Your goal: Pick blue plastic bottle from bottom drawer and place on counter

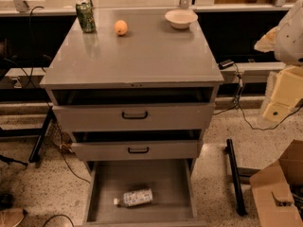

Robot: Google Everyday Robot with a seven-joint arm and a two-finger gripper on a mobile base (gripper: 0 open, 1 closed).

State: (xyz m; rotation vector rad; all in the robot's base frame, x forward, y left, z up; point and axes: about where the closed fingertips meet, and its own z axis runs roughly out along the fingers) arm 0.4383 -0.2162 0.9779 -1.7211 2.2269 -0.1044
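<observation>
The blue plastic bottle [135,197] lies on its side in the open bottom drawer [102,183], white cap pointing left, near the drawer's front. The counter [137,56] is the glossy grey top of the cabinet. The two upper drawers [135,116] stand slightly pulled out. My gripper [279,100] appears as a cream-coloured part of the arm at the right edge of the view. It is beside the cabinet at above counter height, far from the bottle and touching nothing.
On the counter's far edge stand a green patterned can [85,16], an orange fruit [120,27] and a white bowl [181,18]. A cardboard box [279,188] and a black bar [236,174] lie on the floor at right. Cables run on both sides.
</observation>
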